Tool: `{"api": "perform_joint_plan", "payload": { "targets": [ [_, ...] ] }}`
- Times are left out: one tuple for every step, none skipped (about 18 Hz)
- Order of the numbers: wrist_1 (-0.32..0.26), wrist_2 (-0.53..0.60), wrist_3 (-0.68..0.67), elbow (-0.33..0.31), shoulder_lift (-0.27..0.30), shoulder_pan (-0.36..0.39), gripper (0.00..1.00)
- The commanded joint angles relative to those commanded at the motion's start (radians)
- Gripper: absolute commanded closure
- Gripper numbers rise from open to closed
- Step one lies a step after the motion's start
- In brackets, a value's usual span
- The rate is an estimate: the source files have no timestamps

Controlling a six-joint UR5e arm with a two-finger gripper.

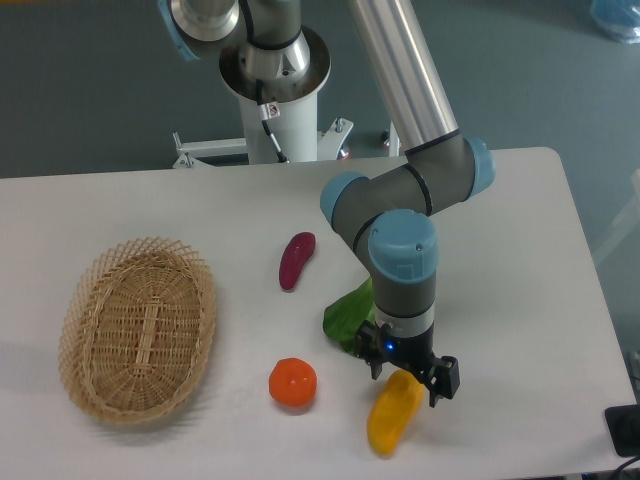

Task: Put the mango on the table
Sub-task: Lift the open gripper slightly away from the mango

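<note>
The mango [392, 414] is yellow with an orange upper end. It lies on the white table [520, 250] near the front edge, right of centre. My gripper [407, 377] points down at a slight tilt over the mango's orange upper end, with a black finger on each side of it. The jaws stand open above that end, clear of it.
A purple vegetable [296, 260] lies in the middle of the table. A green leafy vegetable [347, 314] sits partly behind the arm's wrist. A round orange-red fruit [292, 383] lies left of the mango. An oval wicker basket [138, 327] stands at the left.
</note>
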Motion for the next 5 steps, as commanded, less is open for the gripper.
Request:
{"api": "perform_joint_plan", "payload": {
  "targets": [
    [0.0, -0.002, 0.0, -0.002, 0.002, 0.0, 0.0],
    [0.0, -0.002, 0.002, -0.003, 0.005, 0.0, 0.0],
    [0.0, -0.002, 0.002, -0.008, 0.006, 0.002, 0.0],
    [0.0, -0.002, -0.002, -0.012, 0.006, 0.002, 0.0],
    [0.0, -0.002, -0.002, -0.012, 0.008, 0.0, 0.0]
  ]
}}
